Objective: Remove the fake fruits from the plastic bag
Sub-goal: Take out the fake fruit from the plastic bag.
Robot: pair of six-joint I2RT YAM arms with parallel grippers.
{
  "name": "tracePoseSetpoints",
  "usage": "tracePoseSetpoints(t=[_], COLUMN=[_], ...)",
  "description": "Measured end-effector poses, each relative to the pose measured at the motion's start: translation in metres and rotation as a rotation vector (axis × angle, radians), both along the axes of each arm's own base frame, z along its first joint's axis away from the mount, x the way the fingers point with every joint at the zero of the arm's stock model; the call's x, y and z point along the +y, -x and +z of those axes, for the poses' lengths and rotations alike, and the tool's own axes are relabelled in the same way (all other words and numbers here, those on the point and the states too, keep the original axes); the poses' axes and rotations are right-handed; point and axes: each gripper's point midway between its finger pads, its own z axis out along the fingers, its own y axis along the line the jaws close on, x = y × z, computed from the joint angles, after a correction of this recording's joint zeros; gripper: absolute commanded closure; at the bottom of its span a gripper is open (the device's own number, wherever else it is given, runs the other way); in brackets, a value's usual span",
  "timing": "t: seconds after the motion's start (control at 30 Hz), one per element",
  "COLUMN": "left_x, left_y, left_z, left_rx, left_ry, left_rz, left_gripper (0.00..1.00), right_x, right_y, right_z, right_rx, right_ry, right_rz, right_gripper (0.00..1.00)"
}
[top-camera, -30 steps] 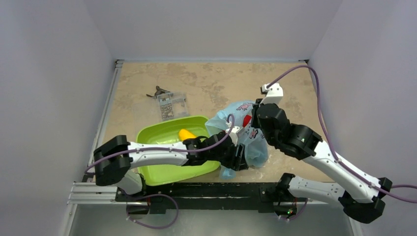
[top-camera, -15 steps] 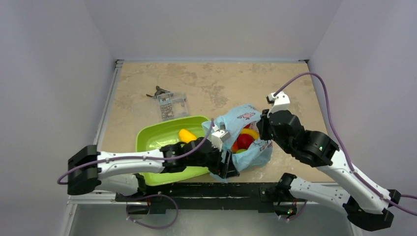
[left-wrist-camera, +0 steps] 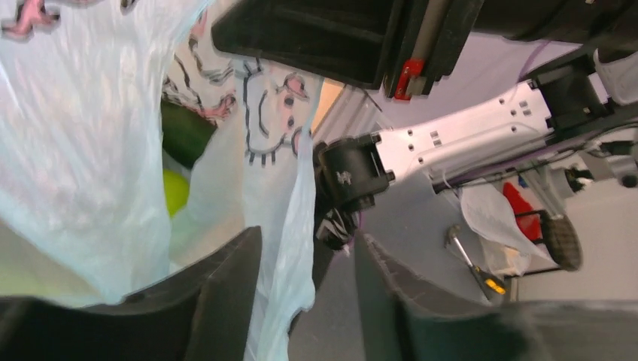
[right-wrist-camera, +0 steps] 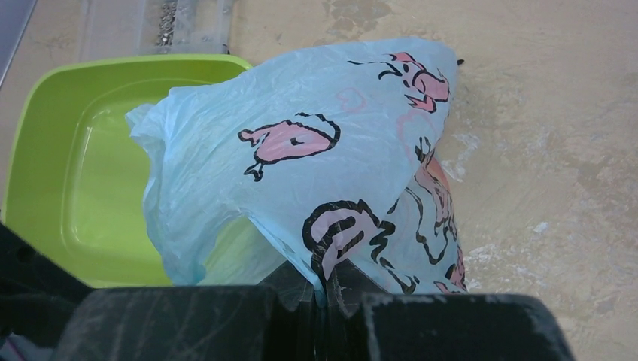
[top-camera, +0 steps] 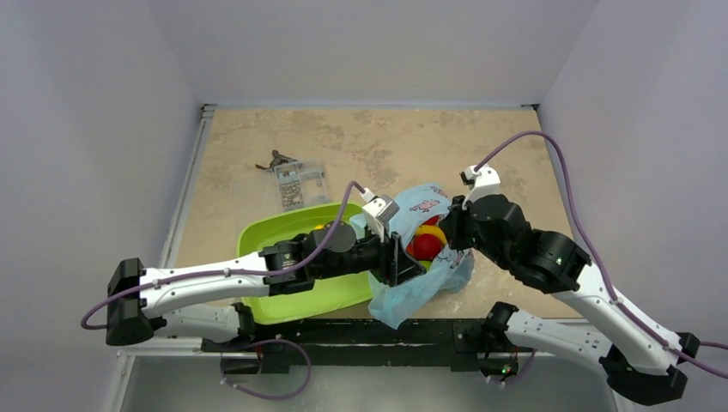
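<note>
Two grippers are at the thin, crinkly light blue plastic bag point(top-camera: 412, 296) with pink and black printed marks. It sits at about 5 o'clock from the middle of the mottled beige tabletop point(top-camera: 369, 146), close to the near edge.

Your right gripper point(right-wrist-camera: 323, 289) has its fingers pressed together on a fold of the bag's film, at the 3 o'clock side of the bag's mouth in the overhead view. The film drapes away from that pinch.

Your left gripper point(left-wrist-camera: 307, 256) is at the 9 o'clock side of the mouth. Its two dark fingers point(left-wrist-camera: 226, 301) stand apart, and a loose flap of film hangs in the gap between them, unsqueezed.

Between the two grippers the mouth gapes. Inside it you can see a glossy red round plastic fruit point(top-camera: 424, 247), with a yellow plastic banana point(top-camera: 434, 230) touching it at its 1 o'clock. Through the film in the left wrist view, a dark green plastic avocado point(left-wrist-camera: 184, 131) shows, with a lime-green rounded fruit point(left-wrist-camera: 174, 192) just beside it at 6 o'clock. All of these lie inside the bag.

At the bag's 9 o'clock lies a lime-green rectangular plastic tray point(top-camera: 296, 300), and your left arm crosses above it. You cannot tell whether the tray's edge touches the bag. A small clear plastic box point(top-camera: 299, 183) sits at the tray's 12 o'clock, just beside it.
</note>
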Motion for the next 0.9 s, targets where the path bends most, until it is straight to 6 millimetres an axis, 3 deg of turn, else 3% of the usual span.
tracePoseSetpoints(t=[0.07, 0.33, 0.47, 0.63, 0.8, 0.9], left_x=[-0.01, -0.036, -0.054, -0.049, -0.05, -0.058], left_y=[-0.007, -0.047, -0.062, -0.076, -0.082, -0.073], left_z=[0.007, 0.001, -0.028, -0.084, -0.109, -0.123], left_rx=[-0.013, -0.024, -0.021, -0.001, 0.052, 0.099], left_ry=[0.001, -0.101, -0.199, -0.365, -0.411, -0.428], left_rz=[0.015, 0.182, 0.229, 0.285, 0.256, 0.177], left_gripper=[0.76, 0.83, 0.9, 0.9, 0.83, 0.78], right_x=[0.001, 0.001, 0.0, 0.001, 0.0, -0.001], right_y=[-0.001, 0.001, 0.003, 0.005, 0.007, 0.007], right_z=[-0.001, 0.009, 0.012, 0.014, 0.016, 0.016], right_rx=[0.003, -0.015, -0.021, -0.017, -0.021, -0.021], right_ry=[0.003, -0.03, -0.05, -0.067, -0.076, -0.081], right_rz=[0.0, 0.001, 0.001, 0.011, 0.01, 0.008], right_gripper=[1.0, 1.0, 1.0, 1.0, 1.0, 1.0])
